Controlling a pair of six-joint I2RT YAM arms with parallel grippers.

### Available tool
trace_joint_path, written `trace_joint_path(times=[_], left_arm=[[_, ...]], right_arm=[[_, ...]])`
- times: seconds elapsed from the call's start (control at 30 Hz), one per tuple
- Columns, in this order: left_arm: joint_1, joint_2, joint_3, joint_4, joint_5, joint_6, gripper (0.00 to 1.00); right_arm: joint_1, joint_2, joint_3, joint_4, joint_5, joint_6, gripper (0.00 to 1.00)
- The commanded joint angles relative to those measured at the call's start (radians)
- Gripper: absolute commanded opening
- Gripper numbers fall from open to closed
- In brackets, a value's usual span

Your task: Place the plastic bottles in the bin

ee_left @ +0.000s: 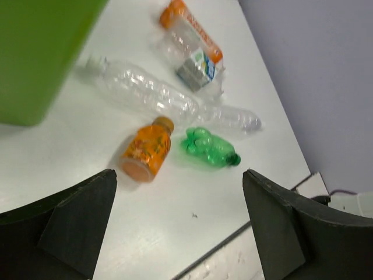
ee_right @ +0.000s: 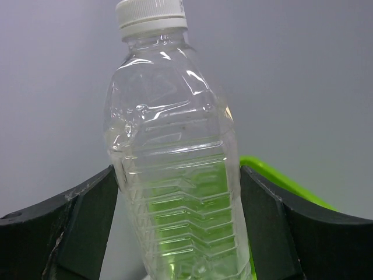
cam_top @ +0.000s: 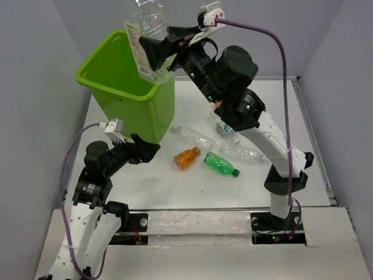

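**Bin** (cam_top: 137, 114): lime-green plastic, square with rounded corners, tapered walls and a rolled rim. Smooth and glossy, no marking legible. It stood at the far left of the white table (cam_top: 175, 192), open side up.

**Held bottle** (cam_top: 145, 32): clear plastic with a ribbed, faceted body and a white screw cap (ee_right: 151, 14). It bore a pale label (cam_top: 135, 45) whose print was too small to read. The right gripper (cam_top: 150, 55) clasped it, a black finger pressed to each flank. It was raised off the table, cap upward, and in the overhead view overlapped the bin's right rim.

**Left gripper** (cam_top: 145, 149): black, jaws spread wide and empty, low beside the bin's near corner.

**Loose bottles**, lying on the table right of the bin:
- Orange bottle (cam_top: 187, 158): short and stubby, on its side. Its patterned orange wrap was unreadable.
- Green bottle (cam_top: 220, 164): translucent and crumpled, with a green cap. It lay just beside the orange bottle.
- Long clear bottle (cam_top: 195, 136): crushed and wrinkled, with no label seen.
- Second clear bottle (cam_top: 245, 153): flattened, partly under the right arm.
- Labelled bottle (ee_left: 192, 44): clear, with another orange bottle behind it and a grey, green and white label. The writing was illegible. It was the farthest from the left gripper.
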Motion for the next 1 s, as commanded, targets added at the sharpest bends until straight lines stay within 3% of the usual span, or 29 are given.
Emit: trace_joint_path(times=[0.0,0.07,0.23,0.3,0.33,0.37,0.43,0.57,0.63,0.73,0.77,0.87,0.9,0.97], left_arm=[[-0.006,-0.057,-0.140,0.045,0.171,-0.048,0.99],[-0.008,-0.071,-0.177,0.049,0.166,-0.057,0.99],[-0.023,-0.092,-0.228,0.058,0.175,-0.083,0.99],[-0.035,-0.089,-0.229,0.054,0.155,-0.089,0.99],[-0.040,-0.084,-0.231,0.057,0.151,-0.092,0.99],[-0.043,-0.072,-0.232,0.063,0.148,-0.097,0.99],[-0.061,-0.051,-0.226,0.077,0.145,-0.096,0.99],[-0.159,0.006,-0.195,0.092,0.027,-0.106,0.99],[-0.296,0.047,-0.176,0.111,-0.094,-0.128,0.99],[-0.462,0.129,-0.143,0.126,-0.268,-0.142,0.99],[-0.529,0.177,-0.122,0.132,-0.348,-0.139,0.99],[-0.607,0.298,-0.079,0.135,-0.465,-0.107,0.99],[-0.650,0.331,-0.045,0.137,-0.516,-0.091,0.99],[-0.692,0.443,0.010,0.138,-0.577,-0.062,0.99]], right_arm=[[-0.050,0.093,-0.002,0.443,0.013,-0.051,0.06],[-0.093,0.158,-0.017,0.543,-0.018,-0.007,0.06],[-0.174,0.424,0.206,0.696,-0.145,0.119,0.09],[-0.174,0.469,0.199,0.689,-0.162,0.090,0.27],[-0.184,0.455,0.160,0.686,-0.173,0.090,0.41],[-0.184,0.435,0.115,0.686,-0.203,0.093,0.71],[-0.184,0.401,0.092,0.645,-0.233,0.081,0.96],[-0.184,0.299,0.055,0.543,-0.285,0.058,1.00],[-0.193,0.146,-0.053,0.526,-0.287,0.044,1.00],[-0.203,-0.040,-0.372,0.537,-0.288,0.047,0.99],[-0.213,-0.171,-0.551,0.534,-0.299,0.046,0.98],[-0.223,-0.449,-0.828,0.490,-0.291,0.036,0.93],[-0.234,-0.517,-0.988,0.407,-0.275,0.041,0.93],[-0.234,-0.643,-1.152,0.332,-0.224,0.068,0.92]])
